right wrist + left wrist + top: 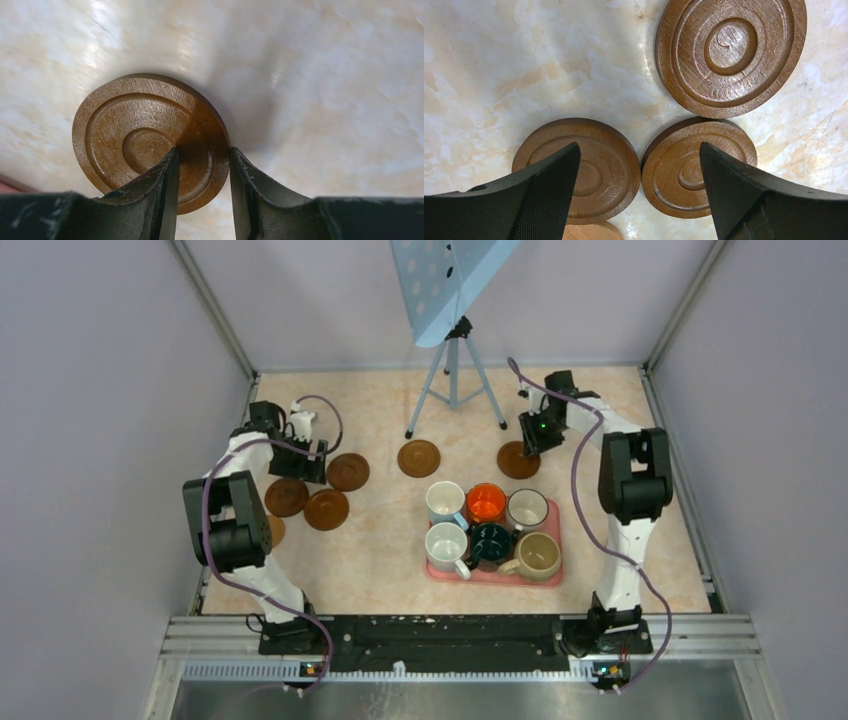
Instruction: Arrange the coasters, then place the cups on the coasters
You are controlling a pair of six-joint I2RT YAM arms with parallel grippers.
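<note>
Right gripper [203, 150]: we record its jaws drawn to a narrow gap, straddling the rim of the far-right coaster [135, 135]. One finger [160, 190] lies over the disc's face and the other [255, 190] stands just outside its edge. We cannot tell whether they actually clamp the rim.

Far-right coaster: round, dark brown wood, with stepped rings around a sunken centre. It lies on the marbled tabletop [380, 550], just beyond the far right corner of the pink tray [500, 579].

Left gripper [638, 150]: jaws wide, holding nothing. It hangs over two dark coasters, one [599, 160] under the left finger and one [674, 175] under the right, side by side and almost touching. A third dark coaster [730, 55] lies beyond them, touching the right one. All three are ringed like the first, with visible grain and scratches.

Tan coaster [589, 232]: paler, and only its edge shows at the bottom of the left wrist view, next to the nearer pair.

Middle coaster [419, 458]: alone on the tabletop between the two arms, near the feet of a tripod [453, 375].

Cups: we count six, upright on the pink tray in two rows of three.
- Far row: white cup [445, 502], orange cup [486, 502], white cup with dark rim [527, 508].
- Near row: second white cup [446, 543], dark green cup [490, 542], beige cup [538, 554].
</note>
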